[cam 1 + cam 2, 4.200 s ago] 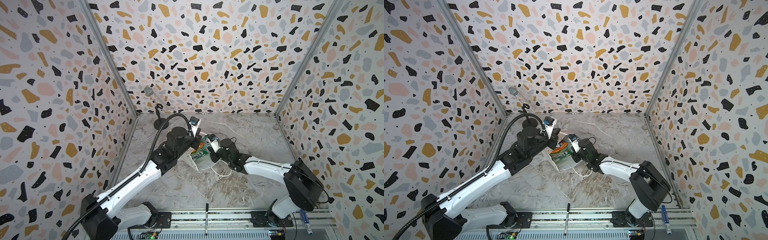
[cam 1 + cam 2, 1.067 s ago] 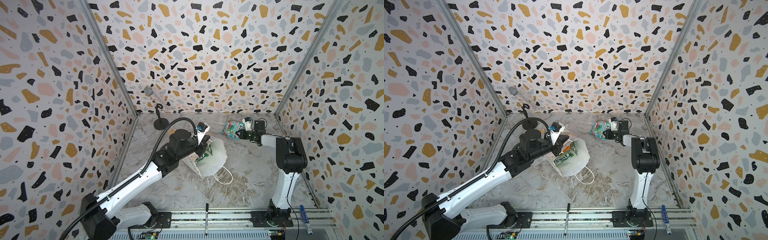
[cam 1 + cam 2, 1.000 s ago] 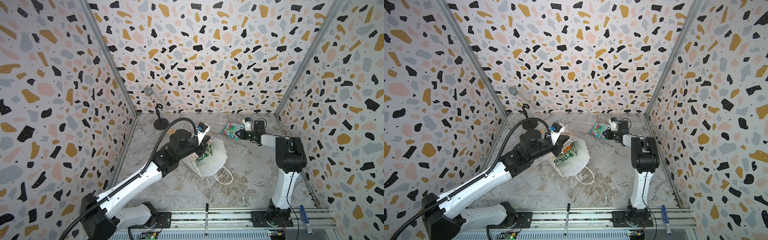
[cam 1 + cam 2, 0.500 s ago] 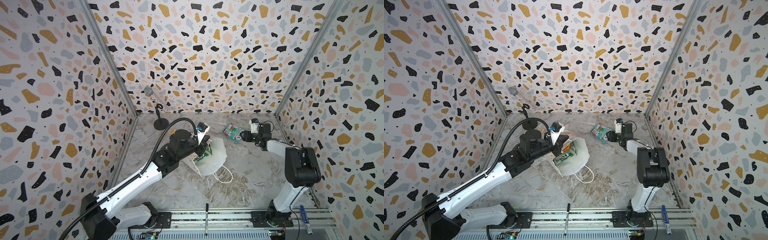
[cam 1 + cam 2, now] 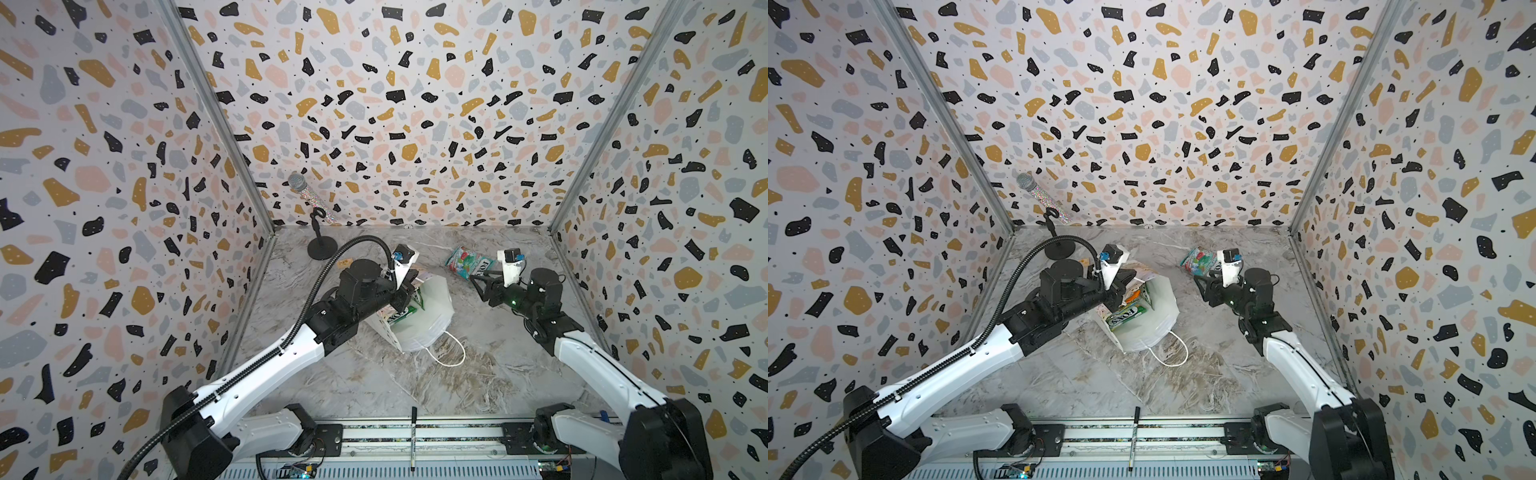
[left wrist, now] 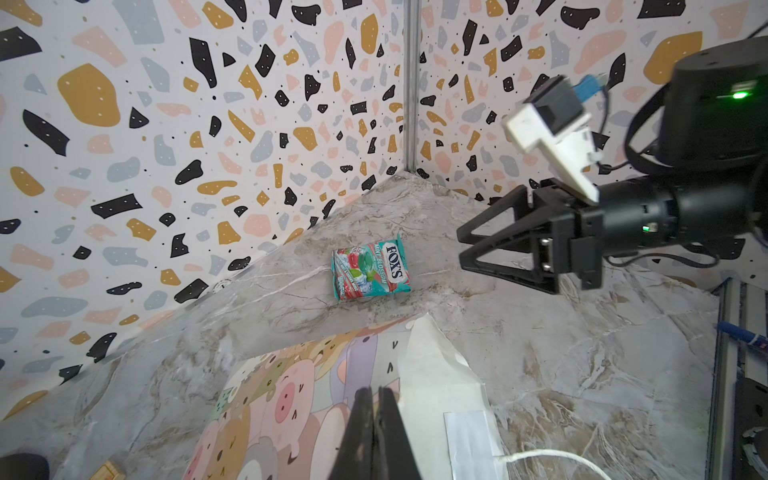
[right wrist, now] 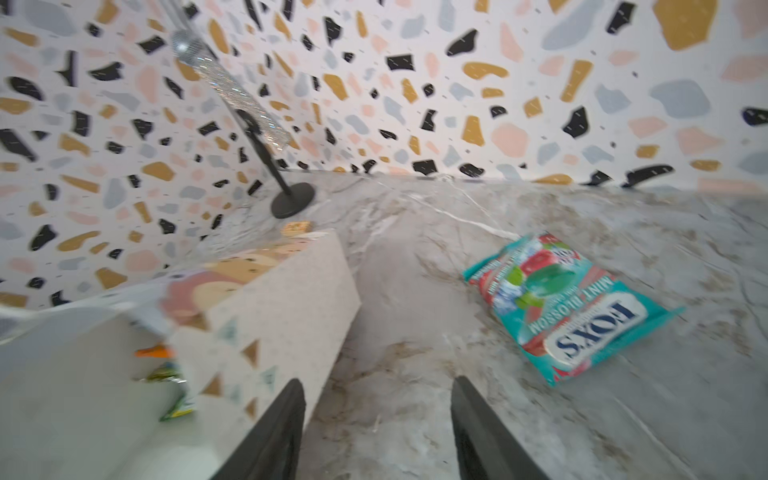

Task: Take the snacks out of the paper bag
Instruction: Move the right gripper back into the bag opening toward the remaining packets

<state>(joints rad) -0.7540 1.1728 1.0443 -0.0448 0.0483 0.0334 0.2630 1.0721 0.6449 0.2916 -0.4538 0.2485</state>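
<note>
Now that the teal glossy candy packet [image 5: 467, 262] lies flat on the grey marble-patterned table [image 5: 374, 382], at about 1 o'clock from the white paper gift bag [image 5: 432, 307] and well apart from it, one snack is out. A second ago the right gripper [image 5: 478, 289] held that packet near the back wall. It has since let go and drawn back, and its jaws now stand apart and empty at 3 o'clock of the bag, tips turned toward the bag's mouth.

The bag lies tilted mid-table, gaping toward 3 o'clock. A green-yellow packet [image 5: 401, 316] and an orange packet [image 5: 1133, 296] show inside, and more may be hidden beneath them. The left gripper [image 6: 376, 392] has its jaws together, pinching the bag's upper wall by the look of it, and so props the mouth open.

Nothing lies between the right gripper and that mouth. The white cord handle [image 5: 451, 353] loops on the table at 5 o'clock of the bag and could snag. Well clear of the path are three things:
- the glittery silver microphone [image 5: 305, 194] on its stand at 11 o'clock
- the small tan tag [image 5: 343, 263] beside the stand's base
- the black marker pen [image 5: 413, 436] at 6 o'clock
</note>
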